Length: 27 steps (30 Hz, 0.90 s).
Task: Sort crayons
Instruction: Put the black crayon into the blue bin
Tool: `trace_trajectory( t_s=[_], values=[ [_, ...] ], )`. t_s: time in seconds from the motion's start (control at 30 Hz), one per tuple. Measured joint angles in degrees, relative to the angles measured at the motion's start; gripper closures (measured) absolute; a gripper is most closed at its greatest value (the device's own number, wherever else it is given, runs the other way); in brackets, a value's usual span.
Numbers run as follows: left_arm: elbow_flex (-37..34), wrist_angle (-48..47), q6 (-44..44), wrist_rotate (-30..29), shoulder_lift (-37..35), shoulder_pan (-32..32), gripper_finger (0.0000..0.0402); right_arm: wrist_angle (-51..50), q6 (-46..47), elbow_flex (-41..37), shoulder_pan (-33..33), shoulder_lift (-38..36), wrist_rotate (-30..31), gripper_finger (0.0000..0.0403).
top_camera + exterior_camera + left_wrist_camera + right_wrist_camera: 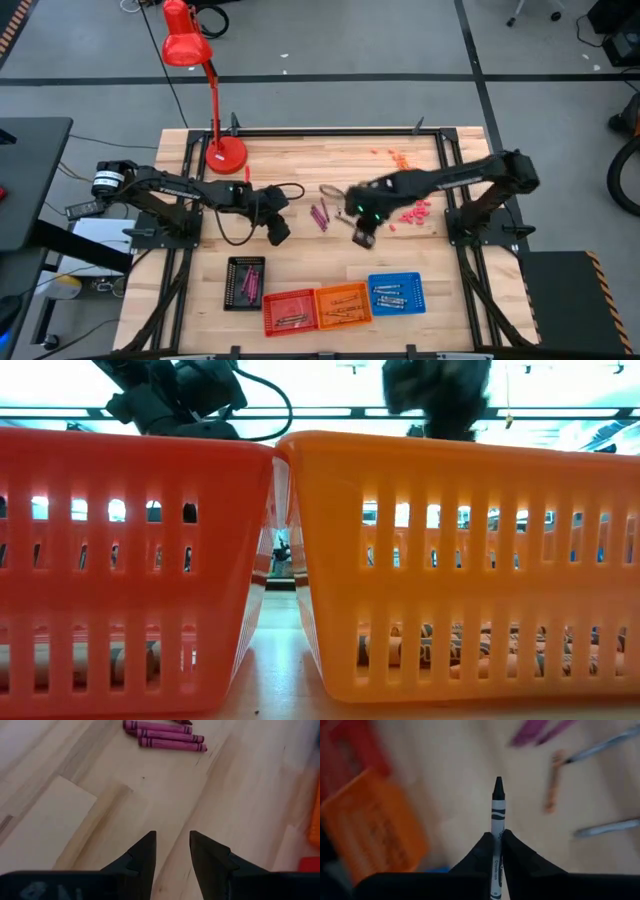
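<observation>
Three magenta crayons [165, 737] lie side by side on the wooden table [300, 165], between the two arms [320, 215]. My left gripper [172, 840] hovers open on their left [280, 232], with nothing between its fingers. Right of them, my right gripper [362, 238] hangs above the table, shut on a grey-white crayon with a black tip [498, 807]. A brown-orange crayon [551, 782] and two grey ones [607, 827] lie on the table below it. My right gripper pinches the grey-white crayon by its wrapped shaft [497, 832] between its two fingertips [482, 851]. The crayon lies along the fingers, and its black tip [498, 785] sticks out past them. The fingers slant down from above, and the crayon is lifted clear of the table.
A row of baskets stands near the front edge: black [245, 280], red [290, 310], orange [342, 303] and blue [397, 293]. A red desk lamp [215, 150] stands at the far left. Pink crumbs [415, 210] and orange bits [398, 155] lie at the right.
</observation>
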Motion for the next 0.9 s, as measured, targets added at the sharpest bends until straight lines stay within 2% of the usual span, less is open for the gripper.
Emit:
trace_trajectory(
  t_s=[0.2,0.43,0.57,0.9],
  values=[
    [0.0,2.97,0.12,-1.47,0.02,0.11,0.0271,-2.62,0.43,0.0,11.93,-1.83,-0.02,0.0362],
    [0.0,3.6,0.11,-1.71,0.05,0.11,0.0271,-5.55,5.96,-2.01,22.97,-1.18,-0.53,0.0362],
    [0.0,3.63,0.08,-1.71,0.05,0.11,0.0271,-5.07,9.22,-6.21,26.12,-1.18,-3.95,0.0362],
    [0.0,3.95,-0.3,-1.71,0.07,0.15,0.0271,8.19,13.38,-16.56,27.45,-1.18,-9.49,0.0361]
  ],
)
